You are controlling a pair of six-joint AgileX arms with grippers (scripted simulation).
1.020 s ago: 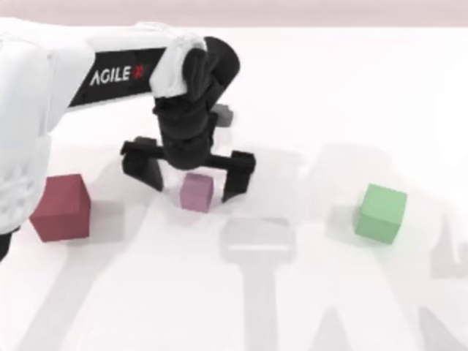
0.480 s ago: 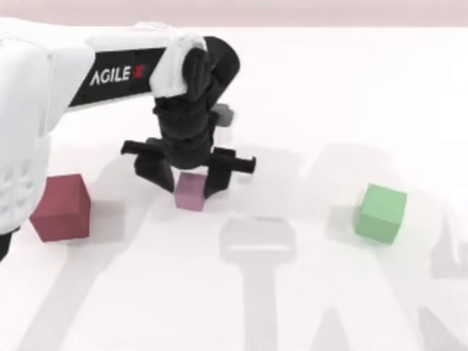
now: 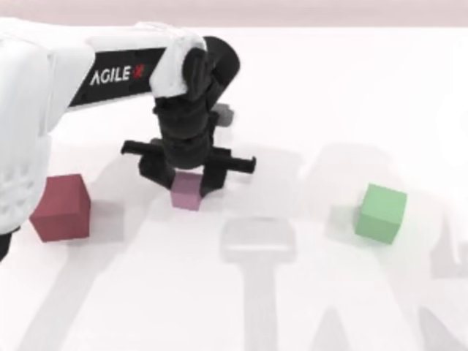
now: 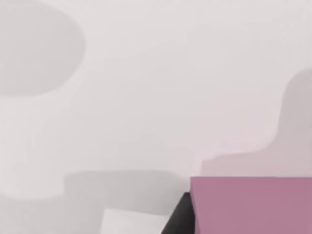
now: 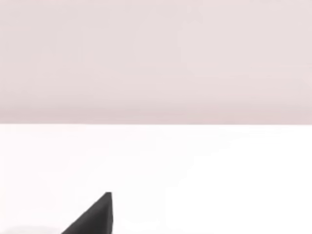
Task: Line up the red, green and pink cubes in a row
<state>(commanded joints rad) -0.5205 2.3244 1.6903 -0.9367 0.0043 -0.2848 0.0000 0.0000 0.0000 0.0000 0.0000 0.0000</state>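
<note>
The small pink cube [image 3: 186,192] sits between the two black fingers of my left gripper [image 3: 188,183], which is shut on it left of the table's middle. In the left wrist view the pink cube [image 4: 251,204] fills the lower corner, with one dark finger [image 4: 179,219] pressed against its side. The large dark red cube [image 3: 61,207] rests at the far left. The light green cube [image 3: 381,213] rests at the right. My right arm is outside the top view. Its wrist view shows only one dark fingertip [image 5: 100,214] over the white table.
The white table [image 3: 307,292] carries grey shadows of the arms in front of the cubes. A pale pink back wall [image 5: 156,58] rises beyond the far edge.
My left gripper's fingers have closed from wide open onto the pink cube, and the cube has shifted slightly to the left. The red and green cubes have not moved.
</note>
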